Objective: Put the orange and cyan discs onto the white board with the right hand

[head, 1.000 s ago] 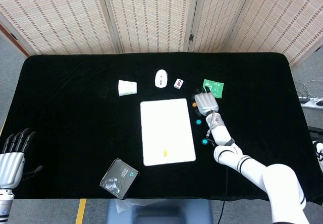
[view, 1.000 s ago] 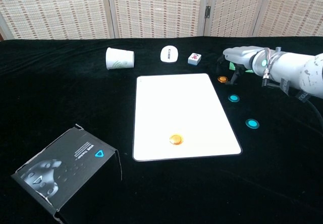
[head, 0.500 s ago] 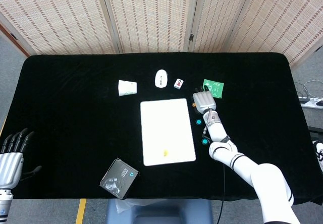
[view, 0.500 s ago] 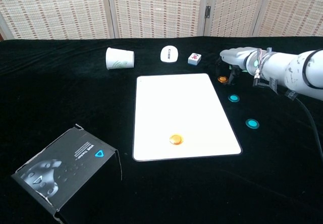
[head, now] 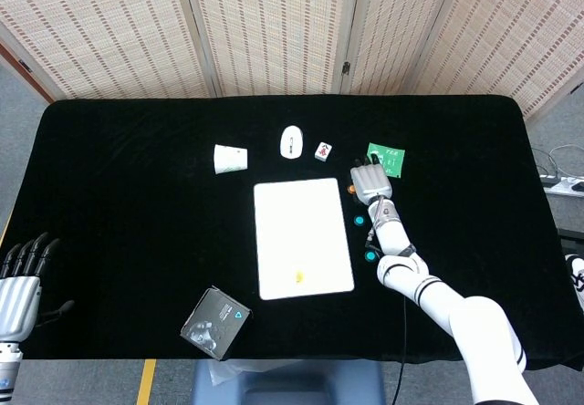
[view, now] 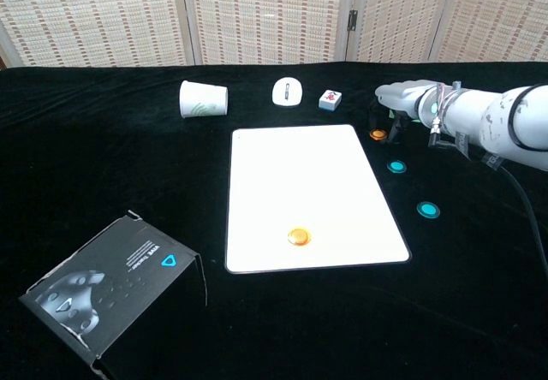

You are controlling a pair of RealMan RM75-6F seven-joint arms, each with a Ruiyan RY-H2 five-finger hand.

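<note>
white board (view: 300, 183) carries one orange disc (view: 298, 237). right hand (view: 401, 99) hovers over a second orange disc (view: 378, 134), grip unclear. left hand (head: 18, 282) is spread, holding nothing.

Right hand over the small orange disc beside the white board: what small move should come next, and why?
Probably close the fingers on the small orange disc and lift it. The right hand hovers directly above it, fingers pointing down around it, with no grip visible yet. One orange disc already lies on the white rectangular board; two cyan discs remain on the black cloth.
</note>
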